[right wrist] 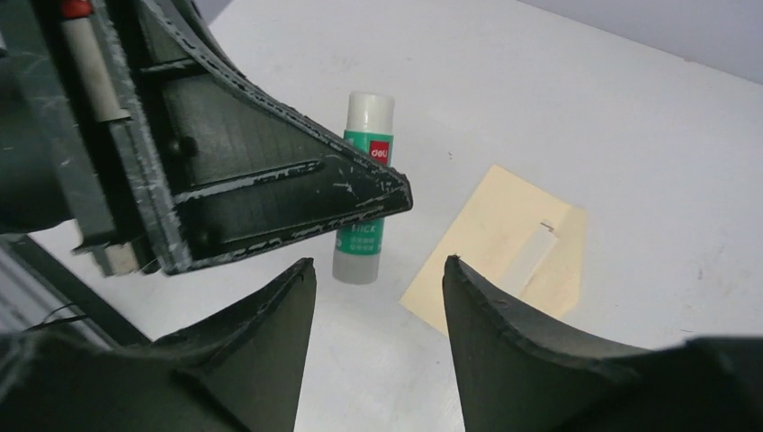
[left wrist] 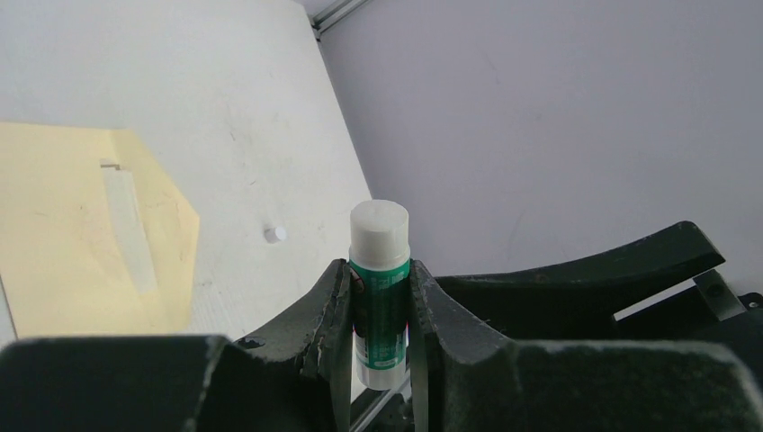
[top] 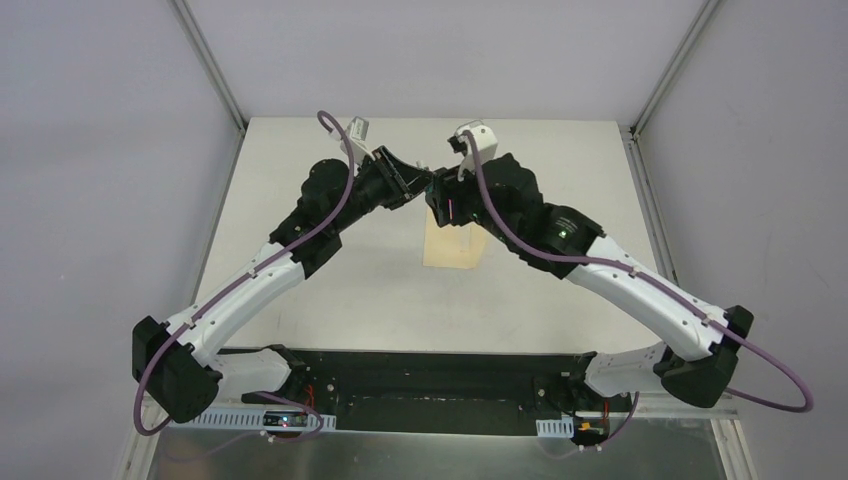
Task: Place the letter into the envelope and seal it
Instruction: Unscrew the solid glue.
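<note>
My left gripper point(left wrist: 379, 270) is shut on a white-and-green glue stick point(left wrist: 379, 310) and holds it upright above the table. In the right wrist view the glue stick point(right wrist: 364, 202) hangs behind the left gripper's finger point(right wrist: 270, 171), and my right gripper point(right wrist: 378, 265) is open just below the stick's lower end, not touching it. The two grippers point(top: 428, 188) meet above the far end of the yellow-tan envelope point(top: 455, 245). The envelope point(left wrist: 81, 234) point(right wrist: 504, 243) lies flat with its pointed flap open and a pale strip on it. The letter is not visible as a separate sheet.
A small white round piece point(left wrist: 274, 234) lies on the white table point(top: 330, 290) beyond the flap's tip. Grey walls enclose the table at the back and on both sides. The black arm base plate point(top: 430, 385) runs along the near edge.
</note>
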You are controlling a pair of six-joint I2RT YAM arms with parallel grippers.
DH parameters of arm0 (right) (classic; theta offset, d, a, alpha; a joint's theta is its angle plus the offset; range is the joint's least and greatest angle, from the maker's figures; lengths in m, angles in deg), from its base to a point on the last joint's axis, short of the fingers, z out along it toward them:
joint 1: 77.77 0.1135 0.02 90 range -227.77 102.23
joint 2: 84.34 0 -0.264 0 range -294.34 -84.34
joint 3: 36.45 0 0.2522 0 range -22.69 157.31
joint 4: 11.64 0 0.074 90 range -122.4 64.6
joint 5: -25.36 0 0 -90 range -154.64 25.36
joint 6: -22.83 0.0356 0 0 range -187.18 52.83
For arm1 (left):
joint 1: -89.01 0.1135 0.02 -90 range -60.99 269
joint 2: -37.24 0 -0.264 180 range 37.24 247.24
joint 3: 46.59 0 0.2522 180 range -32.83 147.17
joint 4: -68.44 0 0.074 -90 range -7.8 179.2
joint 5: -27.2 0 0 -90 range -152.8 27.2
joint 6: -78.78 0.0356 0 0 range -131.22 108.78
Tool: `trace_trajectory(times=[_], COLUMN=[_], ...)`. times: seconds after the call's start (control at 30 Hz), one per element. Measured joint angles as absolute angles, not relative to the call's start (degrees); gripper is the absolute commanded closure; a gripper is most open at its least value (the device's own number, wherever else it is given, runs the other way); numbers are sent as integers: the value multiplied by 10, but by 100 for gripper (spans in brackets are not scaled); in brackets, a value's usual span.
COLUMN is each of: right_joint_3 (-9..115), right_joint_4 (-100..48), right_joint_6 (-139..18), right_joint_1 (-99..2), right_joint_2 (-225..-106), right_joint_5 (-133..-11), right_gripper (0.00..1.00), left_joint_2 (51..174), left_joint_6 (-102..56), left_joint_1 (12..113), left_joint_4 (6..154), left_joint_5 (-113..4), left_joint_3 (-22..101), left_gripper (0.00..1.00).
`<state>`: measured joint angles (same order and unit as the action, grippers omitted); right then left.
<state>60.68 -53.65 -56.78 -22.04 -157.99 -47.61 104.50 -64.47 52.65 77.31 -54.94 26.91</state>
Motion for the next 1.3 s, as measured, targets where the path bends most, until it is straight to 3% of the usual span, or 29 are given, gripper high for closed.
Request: trace_trajectory(times=[0.2, 0.53, 0.63, 0.73, 1.03, 1.3], right_joint_3=[615, 616, 616, 608, 587, 583], right_joint_4=[-542, -538, -533, -524, -504, -454], right_joint_6=[-596, -613, -610, -601, -525, -441], right_joint_1=[-203, -192, -202, -233, -359, -390], right_joint_2=[-1630, -1647, -1645, -1626, -1567, -1562], right_joint_5=[-422, -400, -415, -491, -891, -1067], right_gripper=[48, 79, 84, 84, 89, 87], left_joint_2=[1051, 1052, 1051, 1043, 997, 971], left_joint_6=[-649, -661, -657, -656, -633, -620], left_joint_1=[522, 522, 522, 522, 522, 518], left_joint_4=[790, 791, 774, 710, 455, 362], left_joint_5=[-554, -554, -552, -541, -439, -378], left_joint_3=[271, 271, 268, 239, 135, 115], left_gripper=[100, 100, 100, 100, 100, 100])
